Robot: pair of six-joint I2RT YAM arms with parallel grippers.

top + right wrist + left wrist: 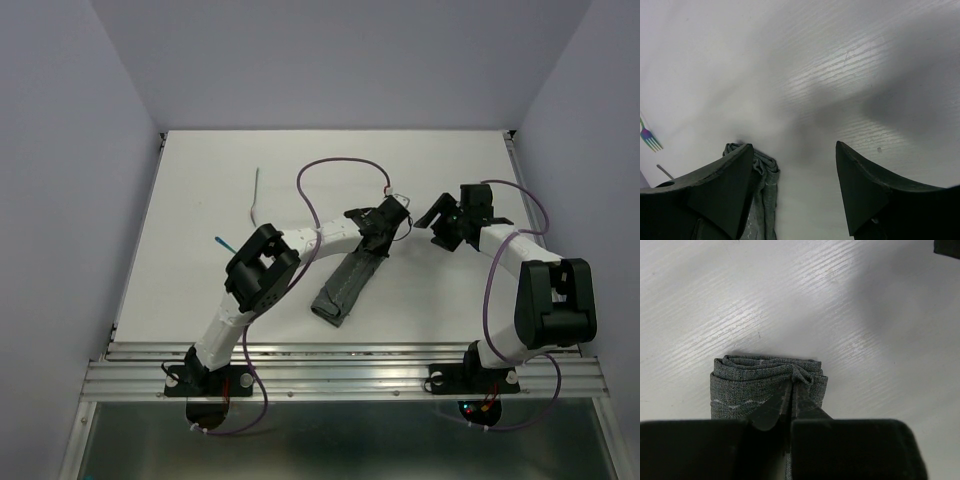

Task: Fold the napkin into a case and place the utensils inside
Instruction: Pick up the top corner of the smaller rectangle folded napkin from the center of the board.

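The napkin [345, 285] lies folded as a narrow dark grey case, running diagonally in the middle of the table. My left gripper [388, 222] is at its far end, and in the left wrist view the gripper [794, 384] is shut, pinching a fold of the cloth [740, 385] at that end. My right gripper [440, 225] is open and empty just right of that end; in its wrist view [793, 146] the cloth [765, 175] shows beside the left finger. The slim grey utensil [257, 192] and the teal-handled one [224, 243] lie at the left, apart from the case. A purple-blue utensil tip [650, 137] shows at the right wrist view's left edge.
White walls close the table on three sides. A metal rail [340, 375] runs along the near edge by the arm bases. A purple cable [330, 170] loops above the left arm.
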